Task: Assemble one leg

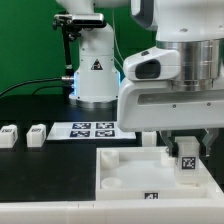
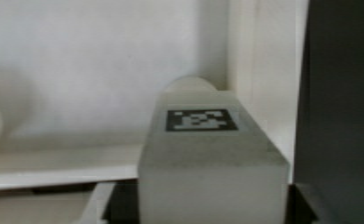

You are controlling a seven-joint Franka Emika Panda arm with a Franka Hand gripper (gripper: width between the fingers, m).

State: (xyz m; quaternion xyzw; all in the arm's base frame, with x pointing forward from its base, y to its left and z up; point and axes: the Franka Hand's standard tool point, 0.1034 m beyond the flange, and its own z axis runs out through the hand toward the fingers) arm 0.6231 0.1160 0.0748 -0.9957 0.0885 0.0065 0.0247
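Black tabletop [image 1: 40,165] carries the white panel [image 1: 125,172], above which the gripper [image 1: 187,150] grasps 1 leg [image 1: 187,155].

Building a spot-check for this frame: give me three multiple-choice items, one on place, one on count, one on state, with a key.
1. Where is the leg that the gripper holds?
A. on the large white panel
B. on the marker board
C. beside the robot base

2. How many loose legs lie at the exterior view's left?
A. none
B. two
C. four

3. How does the held leg stand?
A. flat on its side
B. upright, tag facing the camera
C. upside down on the table

Key: A, the leg stands in the panel's corner; B, two pegs sit there; B, its tag shows squarely in the exterior view.
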